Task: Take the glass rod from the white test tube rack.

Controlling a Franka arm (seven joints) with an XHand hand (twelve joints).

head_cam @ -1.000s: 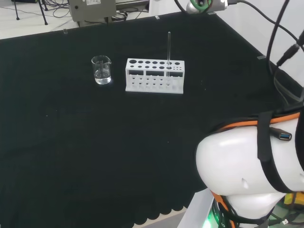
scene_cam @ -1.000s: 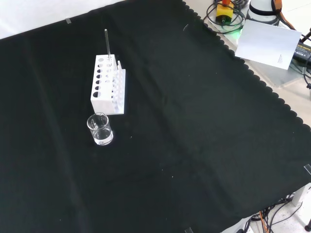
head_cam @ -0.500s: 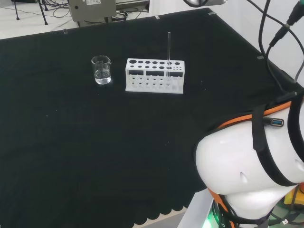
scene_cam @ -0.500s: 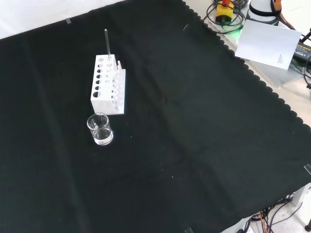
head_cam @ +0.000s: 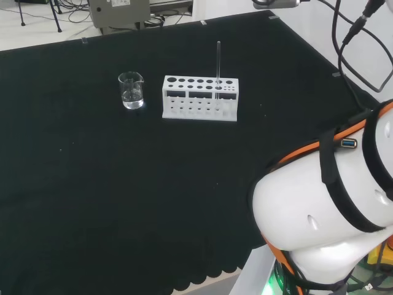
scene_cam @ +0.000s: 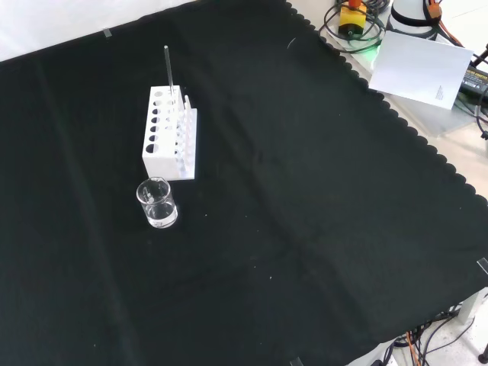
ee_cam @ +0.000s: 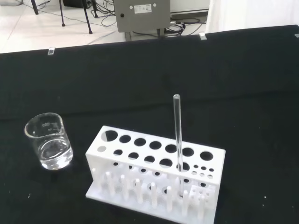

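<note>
A clear glass rod (head_cam: 218,64) stands upright in the white test tube rack (head_cam: 199,98), in a hole near the rack's right end in the head view. In the front view the rod (scene_cam: 168,70) rises from the far end of the rack (scene_cam: 169,133). The wrist view looks at the rod (ee_cam: 178,140) and the rack (ee_cam: 156,175) from a short way off. Nothing touches the rod.
A small glass beaker (head_cam: 131,90) with a little clear liquid stands left of the rack in the head view, and nearer than it in the front view (scene_cam: 157,203). The arm's white links (head_cam: 325,221) fill the head view's lower right. A sheet of paper (scene_cam: 423,69) lies off the cloth.
The arm's white links have shifted in the head view, rising at the right edge. Rod, rack and beaker stand as before.
</note>
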